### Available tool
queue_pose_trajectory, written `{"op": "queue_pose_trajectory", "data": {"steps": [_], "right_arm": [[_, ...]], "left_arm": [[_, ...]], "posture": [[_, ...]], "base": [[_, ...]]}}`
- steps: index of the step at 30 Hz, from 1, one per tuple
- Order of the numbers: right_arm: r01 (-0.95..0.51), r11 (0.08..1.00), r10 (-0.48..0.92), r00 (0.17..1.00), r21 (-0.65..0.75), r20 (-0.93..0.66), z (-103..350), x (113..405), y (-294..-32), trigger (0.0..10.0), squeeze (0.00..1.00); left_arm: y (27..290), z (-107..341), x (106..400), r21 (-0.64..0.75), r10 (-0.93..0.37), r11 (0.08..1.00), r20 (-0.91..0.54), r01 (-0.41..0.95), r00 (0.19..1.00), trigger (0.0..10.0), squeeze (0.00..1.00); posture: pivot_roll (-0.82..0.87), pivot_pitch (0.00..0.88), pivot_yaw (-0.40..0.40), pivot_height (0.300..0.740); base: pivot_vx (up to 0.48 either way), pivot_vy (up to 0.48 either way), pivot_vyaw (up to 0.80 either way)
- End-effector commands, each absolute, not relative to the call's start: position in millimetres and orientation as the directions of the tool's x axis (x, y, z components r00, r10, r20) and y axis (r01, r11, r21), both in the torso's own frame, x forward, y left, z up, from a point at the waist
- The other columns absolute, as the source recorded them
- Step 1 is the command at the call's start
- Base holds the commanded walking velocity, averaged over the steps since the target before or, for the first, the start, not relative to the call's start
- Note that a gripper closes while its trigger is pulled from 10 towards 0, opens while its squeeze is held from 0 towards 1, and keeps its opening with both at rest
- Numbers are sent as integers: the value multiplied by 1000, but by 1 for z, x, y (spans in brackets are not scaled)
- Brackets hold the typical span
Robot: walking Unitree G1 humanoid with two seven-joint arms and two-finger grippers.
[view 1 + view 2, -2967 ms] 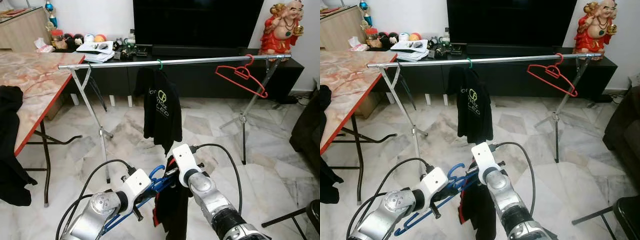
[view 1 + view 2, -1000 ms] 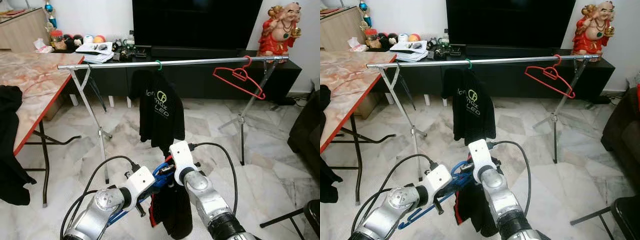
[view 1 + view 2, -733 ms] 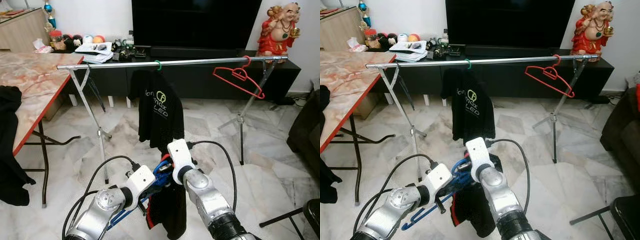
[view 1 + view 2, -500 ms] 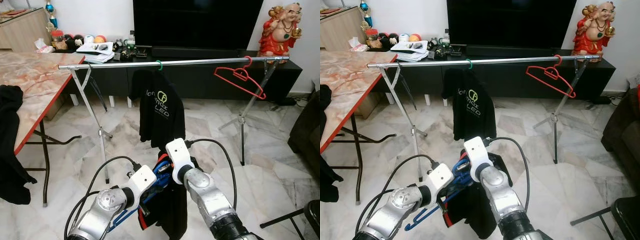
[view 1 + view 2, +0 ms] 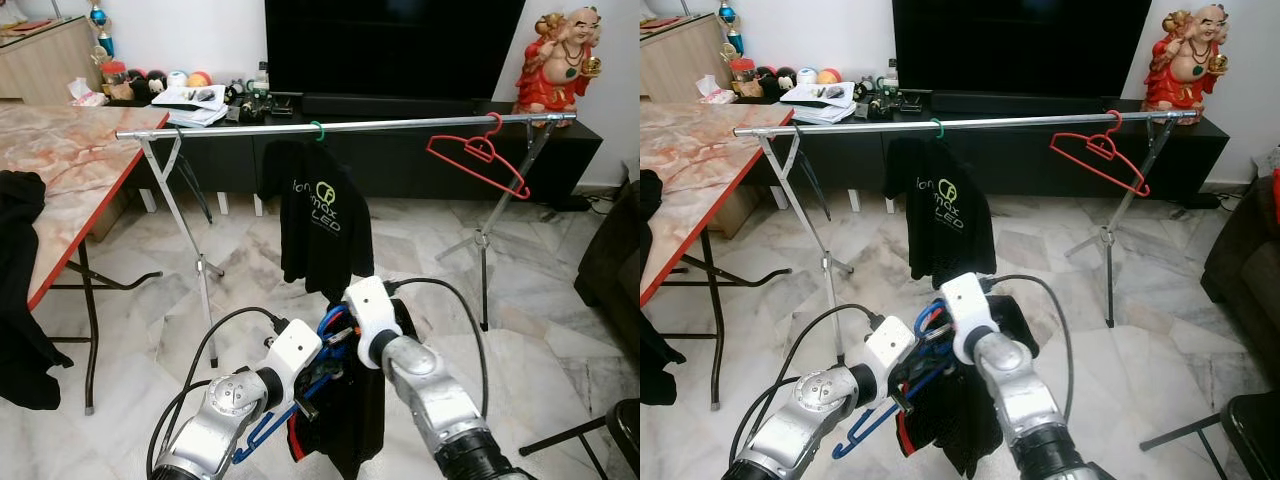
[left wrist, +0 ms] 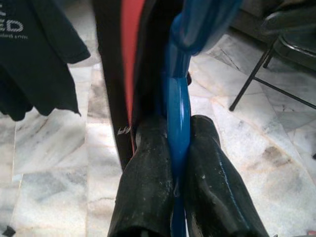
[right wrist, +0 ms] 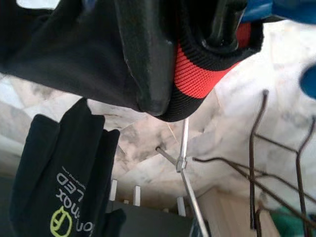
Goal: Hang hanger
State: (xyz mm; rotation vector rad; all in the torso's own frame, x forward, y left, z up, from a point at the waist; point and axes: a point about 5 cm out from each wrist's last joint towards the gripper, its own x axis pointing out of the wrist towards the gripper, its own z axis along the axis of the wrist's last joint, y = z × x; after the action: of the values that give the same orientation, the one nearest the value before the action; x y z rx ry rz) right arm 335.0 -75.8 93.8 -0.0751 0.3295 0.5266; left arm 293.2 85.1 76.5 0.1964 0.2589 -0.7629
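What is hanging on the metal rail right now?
On the rail: a black T-shirt on a green hook, an empty red hanger and a dark hanger. The shirt covers its own hanger's body.

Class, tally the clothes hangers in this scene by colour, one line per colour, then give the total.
Green hanger, on the rail carrying the black T-shirt: 1
Red hanger, bare on the rail: 1
Blue hanger, held by the left gripper: 1
Dark hanger, at the rail's left end: 1
Total: 4
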Motion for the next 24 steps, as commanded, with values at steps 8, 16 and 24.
{"op": "queue_pose_trajectory", "data": {"steps": [8, 16, 24], "right_arm": [[-437, 868, 482, 858, 236, -180, 108, 335, -92, 10000, 0], [-478, 868, 496, 817, 136, -293, 88, 326, -100, 10000, 0], [-688, 713, 700, 689, 135, -190, 103, 311, -75, 10000, 0]], "left_arm": [[83, 87, 300, 45, -649, 739, -224, 672, 728, 10000, 0], [82, 91, 303, 18, -640, 755, -197, 655, 743, 10000, 0], [82, 91, 304, 16, -644, 752, -198, 659, 739, 10000, 0]], "posture": [[31, 0, -45, 740], [29, 0, -45, 740], [29, 0, -42, 740]], "base": [[0, 0, 0], [0, 0, 0], [0, 0, 0]]}}
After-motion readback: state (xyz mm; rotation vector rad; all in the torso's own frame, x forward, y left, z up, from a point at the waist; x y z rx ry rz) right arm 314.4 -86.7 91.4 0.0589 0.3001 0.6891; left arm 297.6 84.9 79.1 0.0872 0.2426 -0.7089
